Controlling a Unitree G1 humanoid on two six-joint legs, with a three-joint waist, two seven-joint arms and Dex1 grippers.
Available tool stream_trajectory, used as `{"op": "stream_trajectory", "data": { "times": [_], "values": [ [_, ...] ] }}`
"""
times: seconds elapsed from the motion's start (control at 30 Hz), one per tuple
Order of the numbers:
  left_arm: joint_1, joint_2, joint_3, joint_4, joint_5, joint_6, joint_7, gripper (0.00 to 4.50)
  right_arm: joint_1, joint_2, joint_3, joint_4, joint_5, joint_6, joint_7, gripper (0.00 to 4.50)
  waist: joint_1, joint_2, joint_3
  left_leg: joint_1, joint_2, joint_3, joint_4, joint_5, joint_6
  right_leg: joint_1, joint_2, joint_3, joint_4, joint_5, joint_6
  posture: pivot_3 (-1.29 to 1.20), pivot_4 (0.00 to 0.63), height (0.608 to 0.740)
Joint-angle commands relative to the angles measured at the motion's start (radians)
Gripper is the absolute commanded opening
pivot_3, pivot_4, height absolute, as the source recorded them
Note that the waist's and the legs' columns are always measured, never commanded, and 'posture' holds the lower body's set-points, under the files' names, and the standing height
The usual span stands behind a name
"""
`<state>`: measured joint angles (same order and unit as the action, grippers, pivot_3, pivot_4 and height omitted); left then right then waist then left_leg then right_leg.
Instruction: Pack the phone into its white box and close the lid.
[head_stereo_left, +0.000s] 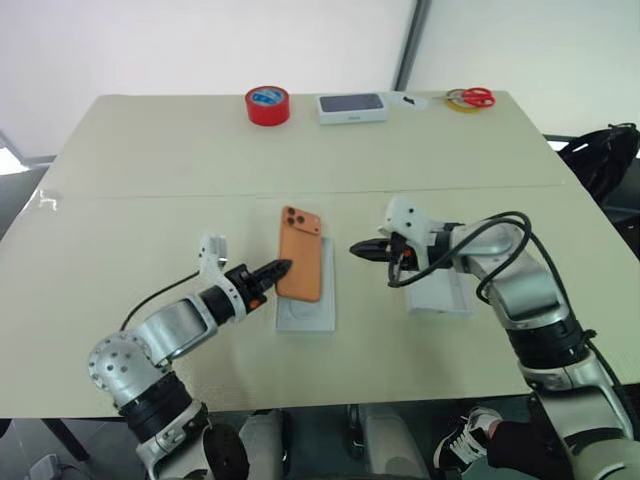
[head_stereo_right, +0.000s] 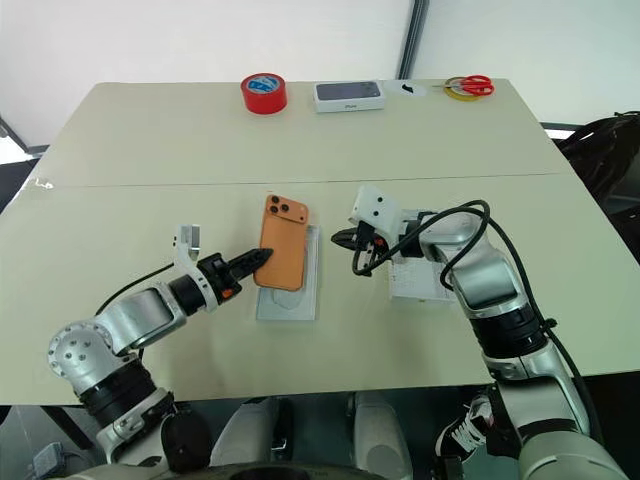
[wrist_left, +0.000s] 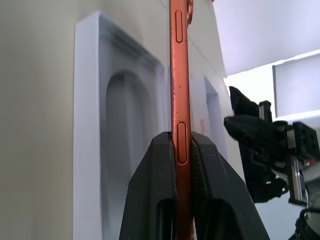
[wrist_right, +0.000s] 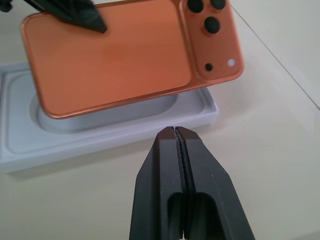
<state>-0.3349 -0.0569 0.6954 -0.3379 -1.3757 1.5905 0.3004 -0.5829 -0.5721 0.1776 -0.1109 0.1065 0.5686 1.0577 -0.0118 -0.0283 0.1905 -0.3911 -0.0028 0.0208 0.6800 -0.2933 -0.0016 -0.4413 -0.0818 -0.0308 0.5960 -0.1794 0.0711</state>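
The orange phone (head_stereo_left: 300, 255) hangs back-up, with its camera block at the far end, just over a flat white insert with an oval recess (head_stereo_left: 305, 312). My left gripper (head_stereo_left: 283, 267) is shut on the phone's near left edge; the left wrist view shows the phone (wrist_left: 179, 75) edge-on between the fingers (wrist_left: 155, 175). Right of the phone, apart from it, my right gripper (head_stereo_left: 356, 249) is shut on nothing, its tips (wrist_right: 174, 129) pointing at the phone's long side. A shallow white tray (head_stereo_left: 440, 295) lies under my right arm; I cannot tell whether it is the white box or the lid.
At the table's far edge stand a red tape roll (head_stereo_left: 267, 105), a box with a dark printed top (head_stereo_left: 352, 107) and red-handled scissors on a yellow tape ring (head_stereo_left: 470, 98). A black bag (head_stereo_left: 610, 150) sits off the table's right side.
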Motion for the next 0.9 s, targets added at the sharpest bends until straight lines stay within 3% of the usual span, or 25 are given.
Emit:
{"op": "stream_trajectory", "data": {
  "times": [0.03,0.2,0.3,0.5,0.63,0.9],
  "values": [
    [0.044,0.047,-0.112,-0.017,-0.180,-0.093,0.101,0.04,-0.002,-0.015,-0.027,0.008,0.019,-0.026,-0.019,0.00,0.003,0.000,0.000,0.000,0.000,0.000,0.000,0.000,0.000,0.000,0.000,0.000,0.000,0.000,0.000,0.00,0.150,0.732],
    [0.118,0.188,-0.281,-0.008,-0.375,-0.268,0.223,0.04,-0.010,-0.015,-0.017,0.028,0.021,-0.047,-0.033,0.00,0.010,0.000,0.000,0.000,0.000,0.000,0.001,0.000,0.000,0.001,-0.002,0.001,0.000,-0.001,-0.002,0.00,0.150,0.732],
    [0.143,0.271,-0.368,-0.014,-0.459,-0.366,0.258,1.25,-0.013,-0.013,-0.003,0.045,0.013,-0.067,-0.041,0.00,0.019,0.000,0.000,0.000,0.000,0.000,0.001,0.000,0.000,0.001,-0.002,0.001,0.000,-0.001,-0.002,0.00,0.150,0.732],
    [0.173,0.410,-0.472,-0.044,-0.552,-0.516,0.255,4.42,-0.026,-0.008,0.012,0.063,0.012,-0.083,-0.049,0.00,0.025,0.000,0.000,0.000,-0.001,0.001,0.002,0.000,0.000,0.001,-0.002,0.001,-0.001,-0.001,-0.002,0.00,0.150,0.732],
    [0.170,0.532,-0.500,-0.081,-0.538,-0.544,0.185,4.47,-0.044,-0.008,0.027,0.093,-0.004,-0.089,-0.061,0.00,0.024,0.000,0.000,0.000,-0.001,0.001,0.002,0.000,0.000,0.001,-0.002,0.001,-0.001,-0.001,-0.003,0.00,0.150,0.732],
    [0.178,0.798,-0.484,-0.151,-0.251,-0.548,-0.085,4.47,-0.068,-0.010,0.043,0.142,-0.041,-0.103,-0.092,0.00,0.023,0.001,0.001,0.000,-0.001,0.002,0.002,0.000,0.000,0.001,-0.001,0.001,-0.002,-0.001,-0.002,0.00,0.150,0.732]
  ]
}}
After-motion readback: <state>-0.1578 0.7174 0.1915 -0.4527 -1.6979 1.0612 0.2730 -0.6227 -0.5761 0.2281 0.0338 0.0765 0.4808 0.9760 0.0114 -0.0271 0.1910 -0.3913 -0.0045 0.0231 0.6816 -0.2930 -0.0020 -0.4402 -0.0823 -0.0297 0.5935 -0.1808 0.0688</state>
